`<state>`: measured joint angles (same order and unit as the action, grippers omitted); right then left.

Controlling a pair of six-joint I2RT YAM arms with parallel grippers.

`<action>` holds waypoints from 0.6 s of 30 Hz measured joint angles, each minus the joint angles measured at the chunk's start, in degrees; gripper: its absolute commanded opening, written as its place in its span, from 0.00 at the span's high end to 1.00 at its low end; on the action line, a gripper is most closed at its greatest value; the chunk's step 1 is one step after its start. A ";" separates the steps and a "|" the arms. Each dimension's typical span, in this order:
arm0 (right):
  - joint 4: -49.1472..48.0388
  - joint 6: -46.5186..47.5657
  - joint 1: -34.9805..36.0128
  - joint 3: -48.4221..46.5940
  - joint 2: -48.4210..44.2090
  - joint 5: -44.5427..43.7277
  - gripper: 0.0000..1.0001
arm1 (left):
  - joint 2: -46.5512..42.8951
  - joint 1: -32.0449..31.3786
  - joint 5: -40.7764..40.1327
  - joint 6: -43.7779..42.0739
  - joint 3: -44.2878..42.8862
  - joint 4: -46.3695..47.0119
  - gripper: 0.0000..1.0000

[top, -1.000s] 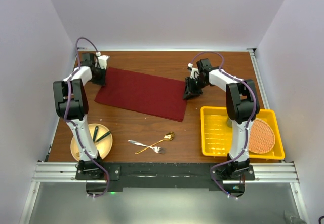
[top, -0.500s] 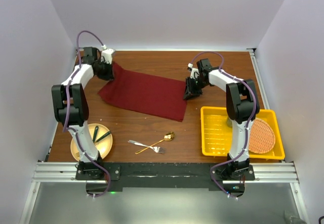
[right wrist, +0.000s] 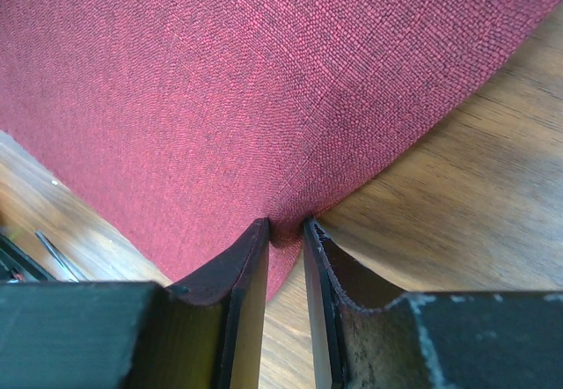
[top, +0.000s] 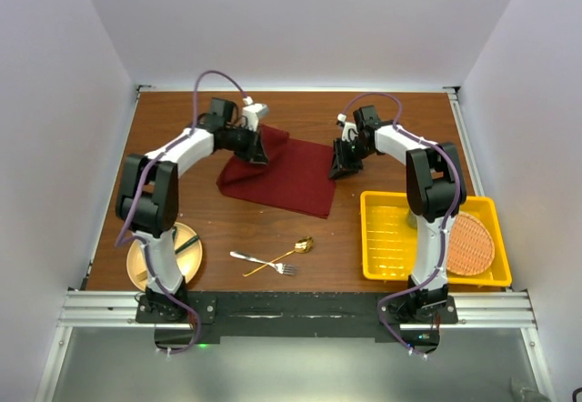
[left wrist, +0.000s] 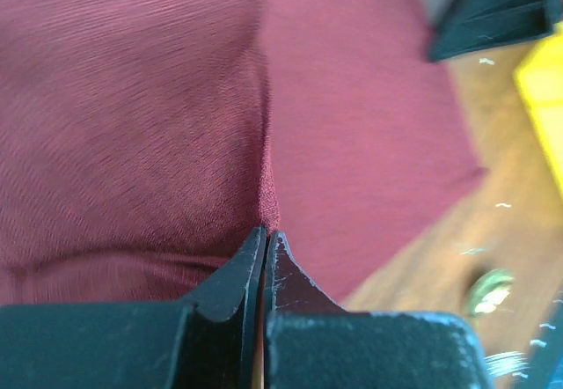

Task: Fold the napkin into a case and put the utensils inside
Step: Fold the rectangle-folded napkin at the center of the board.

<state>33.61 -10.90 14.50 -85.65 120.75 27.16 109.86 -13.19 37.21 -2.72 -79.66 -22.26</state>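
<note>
So that the napkin (top: pixel 293 176) can fold over, the left hand (top: pixel 257 150) is clamped on its lifted edge near the worktop's (top: pixel 300 111) far edge, while the right hand (top: pixel 340 163) pinches its right edge down.

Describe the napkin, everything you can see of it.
The napkin is a plain dark red woven cloth on the wooden table, far centre. Its right part lies flat. Its left part is raised and bunched, doubled over toward the right. The left pincer is shut on a pinched ridge of it, and the right pincer clamps its right edge. Nothing else touches it.
</note>
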 measured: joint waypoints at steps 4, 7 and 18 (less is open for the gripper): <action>-0.68 -0.02 0.00 0.46 0.00 1.01 0.73 | 2.56 -5.77 2.51 8.28 0.70 5.29 1.00; -1.07 -0.15 0.00 0.68 0.00 1.38 0.73 | 3.87 -10.10 3.96 15.65 0.92 11.50 1.00; -1.70 -0.66 0.00 1.05 0.00 2.47 0.72 | 1.97 -6.51 7.32 28.92 3.76 22.58 0.34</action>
<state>31.90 -11.55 14.50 -84.60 120.75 29.63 111.83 -19.70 44.53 26.20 -75.90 0.32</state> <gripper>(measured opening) 0.273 0.676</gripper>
